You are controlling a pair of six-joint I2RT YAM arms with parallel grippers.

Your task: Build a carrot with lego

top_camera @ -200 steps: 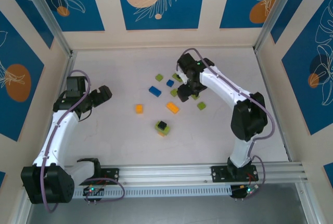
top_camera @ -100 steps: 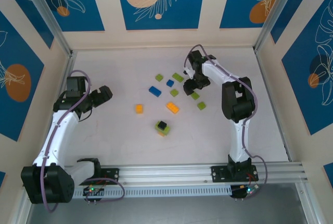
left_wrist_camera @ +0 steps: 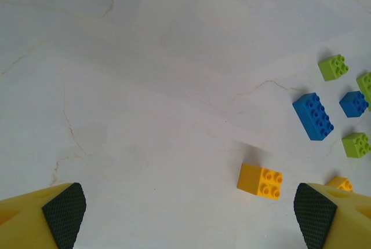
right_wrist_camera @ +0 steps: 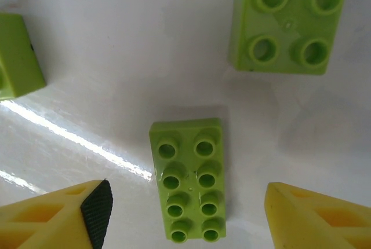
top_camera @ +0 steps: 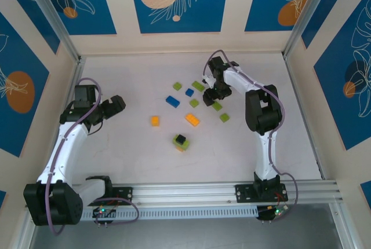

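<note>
The right pincer point(top_camera: 210, 94) has come down at the right side of the lego spread over the last second. Its arm has folded up steeply at the elbow, and in the last half second it has barely shifted. It now hangs low with its jaws spread wide and nothing in them. A long lime brick point(right_wrist_camera: 188, 179) lies flat on the table between the fingers point(right_wrist_camera: 95, 211), studs up, touching neither. A square lime brick point(right_wrist_camera: 288, 23) sits just beyond it, apart. I judge this to be the line-up for a grab, so the build is under way.

The left pincer point(left_wrist_camera: 188, 214) has not moved. It is open and empty, well left of the pile, with an orange brick point(left_wrist_camera: 259, 180) nearest it and a blue brick point(left_wrist_camera: 313, 116) further off.

The rest of the lego lies loose in mid-table. The one joined piece is a clump point(top_camera: 181, 141) with a black brick on top, near the front. It already has green joined on top of orange.

No brand, label or writing can be read on the bricks, arms or walls
</note>
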